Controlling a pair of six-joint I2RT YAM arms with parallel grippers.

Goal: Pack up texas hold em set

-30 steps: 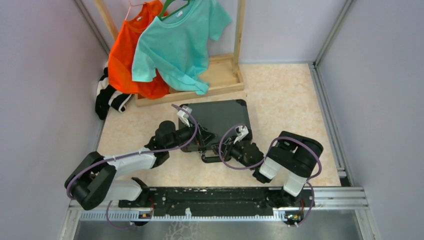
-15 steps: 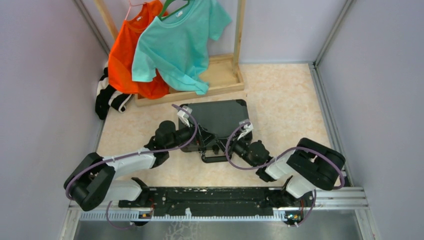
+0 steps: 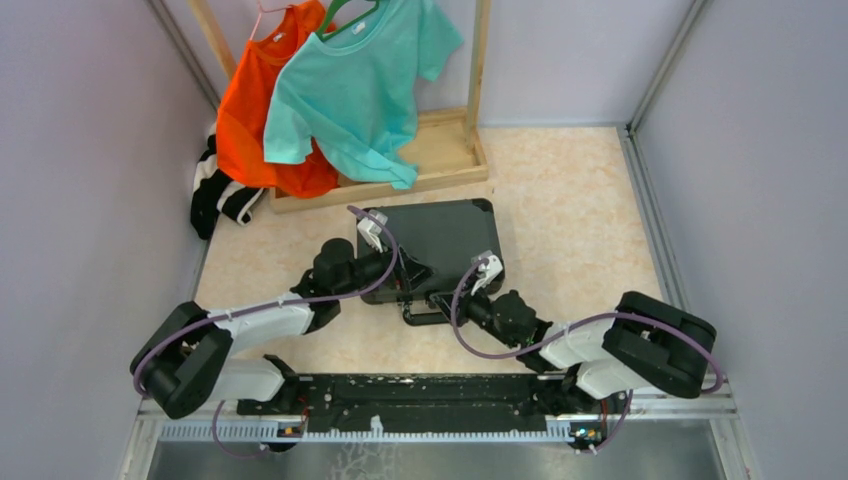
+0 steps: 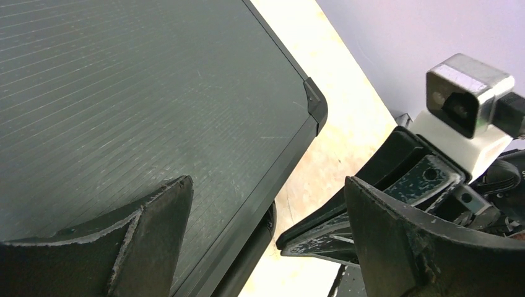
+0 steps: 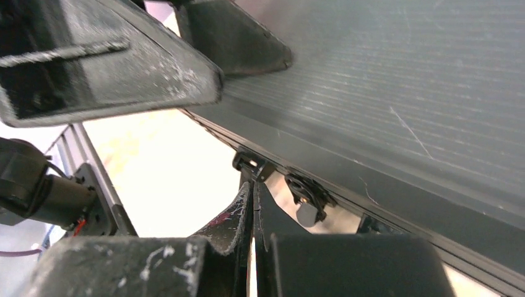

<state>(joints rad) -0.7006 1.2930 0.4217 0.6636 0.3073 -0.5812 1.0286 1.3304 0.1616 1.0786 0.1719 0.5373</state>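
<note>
The black briefcase [image 3: 440, 235] of the texas hold em set lies shut on the table, its handle [image 3: 425, 318] pointing toward the arms. Chips, cards, buttons and dice are hidden. My left gripper [image 3: 408, 276] hovers open over the case's near edge; in the left wrist view, the gripper [image 4: 266, 182] straddles the ribbed lid [image 4: 142, 93] and its rim. My right gripper [image 3: 457, 293] is shut, holding nothing. In the right wrist view, the tips of my right gripper [image 5: 252, 185] are just off the front wall beside a metal latch [image 5: 308, 197]. The left fingers [image 5: 124, 62] hang just above them.
A wooden rack [image 3: 440, 150] with an orange shirt [image 3: 250, 120] and a teal shirt [image 3: 350, 90] stands behind the case. A black-and-white cloth [image 3: 215, 195] lies at the back left. Purple walls close both sides; a metal rail [image 3: 430, 395] runs along the near edge.
The right arm's elbow swung out to the right and lower, and its shut gripper stayed at about the same spot by the case's front. The left arm has stayed put.
</note>
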